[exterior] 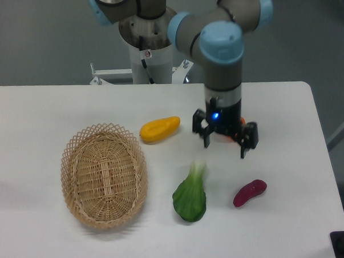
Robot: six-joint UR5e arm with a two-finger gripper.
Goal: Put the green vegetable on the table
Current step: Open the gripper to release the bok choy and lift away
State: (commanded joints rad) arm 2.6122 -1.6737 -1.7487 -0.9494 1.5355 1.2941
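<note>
From the fixed camera I see the floppy bright green leafy vegetable (pixel 191 195) lying flat on the large white table (pixel 35 111), just right of the oval woven wicker basket (pixel 104 174). The black two-finger gripper (pixel 225 145) hangs further right, above it, jaws spread and empty. I judge I should lift straight up now, not touching the vegetable.
</note>
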